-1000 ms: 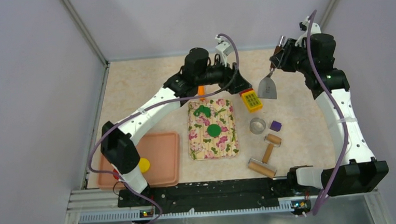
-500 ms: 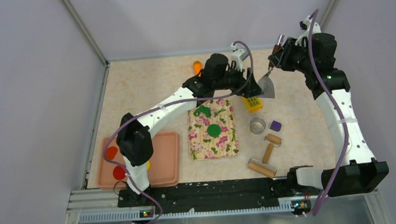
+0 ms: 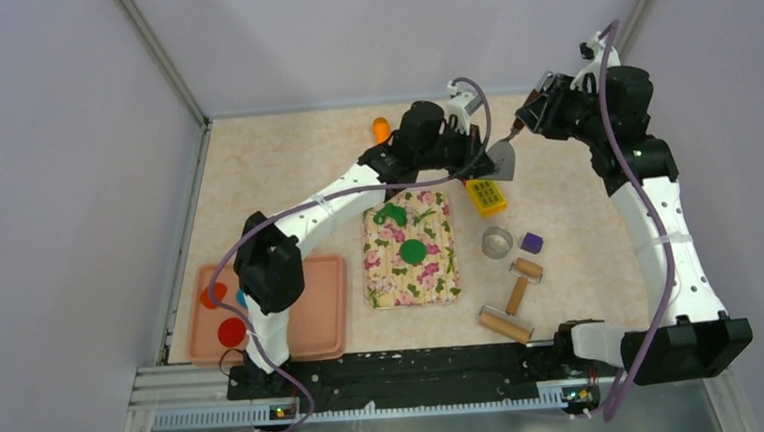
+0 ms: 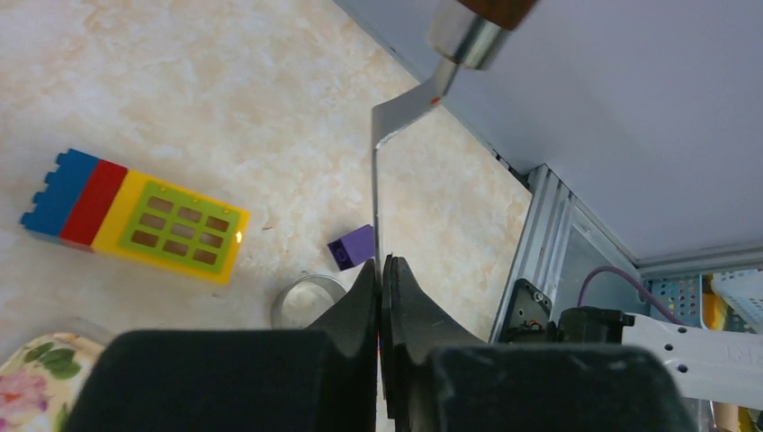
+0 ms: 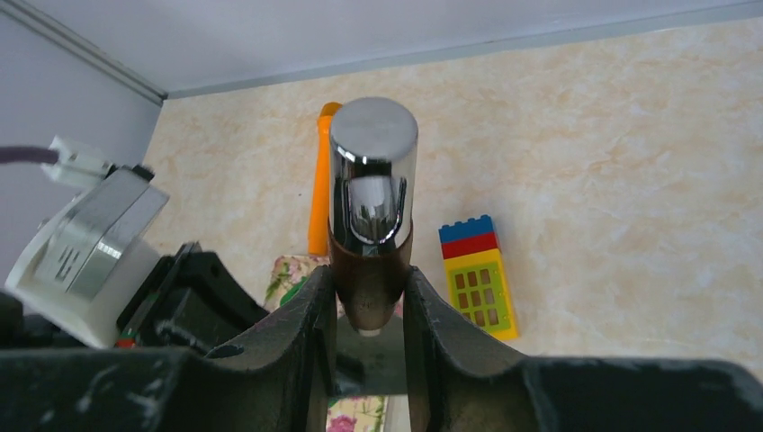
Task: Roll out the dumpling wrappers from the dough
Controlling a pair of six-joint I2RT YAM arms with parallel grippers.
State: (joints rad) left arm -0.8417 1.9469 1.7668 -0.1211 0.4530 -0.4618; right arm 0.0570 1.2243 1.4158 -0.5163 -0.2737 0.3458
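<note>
Top external view shows you the dough (image 3: 390,215), a ragged dark green lump at the floral mat's (image 3: 412,279) 11 o'clock corner. It lies well apart, at 8 o'clock from the left gripper (image 3: 487,165), which pinches the spatula (image 3: 504,153) blade. Your right gripper (image 3: 534,118) clamps its handle.

The spatula (image 3: 503,158), clamped between my left gripper (image 4: 381,274) and my right gripper (image 5: 364,306), bars the far middle, the brick block (image 3: 485,196), metal ring (image 3: 497,241), purple cube (image 3: 531,242) and rolling pins (image 3: 506,324) crowd the right centre, and bare table (image 3: 275,172) lies open at far left.
</note>
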